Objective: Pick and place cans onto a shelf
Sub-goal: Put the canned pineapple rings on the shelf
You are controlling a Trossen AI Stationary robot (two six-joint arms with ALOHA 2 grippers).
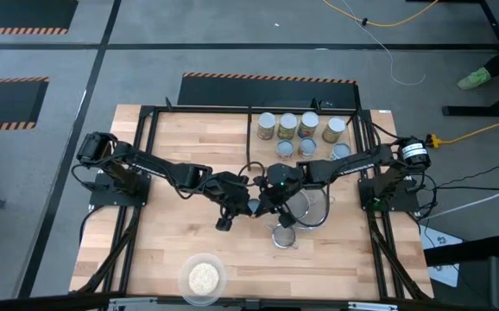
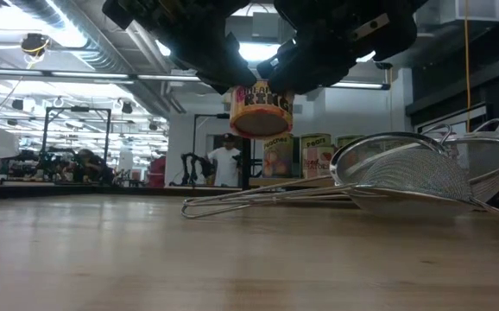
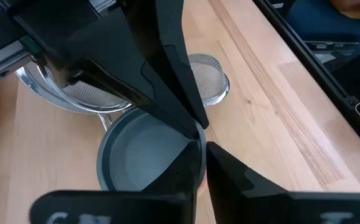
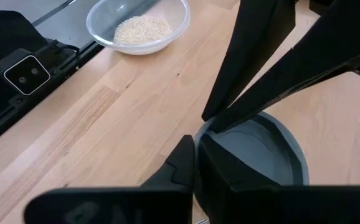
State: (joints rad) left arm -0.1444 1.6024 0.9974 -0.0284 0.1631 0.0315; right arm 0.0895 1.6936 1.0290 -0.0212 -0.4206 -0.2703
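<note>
A can with a silver-blue top and a red-and-yellow label hangs above the middle of the table, between my two grippers. My left gripper and my right gripper meet over it, and both are shut on its rim. Several other cans stand upright on the pale-wood shelf with black rails at the table's far right. The held can's top shows between the grippers in the high view. My left gripper pinches the can's top rim, one finger over the recessed top and one outside the wall. It comes from above, slanting from the table's left. The can hangs tilted below the fingers, clear of the table. My right gripper pinches the same rim close beside the left gripper's fingertips, one finger over the top and one outside the wall. It comes from above, slanting from the table's right. The can's bottom is clear of the table.
Three wire mesh strainers lie on the table just right of and nearer than the grippers; they also show in the low view. A clear dish of beige grains stands at the near edge. People stand in the room behind.
</note>
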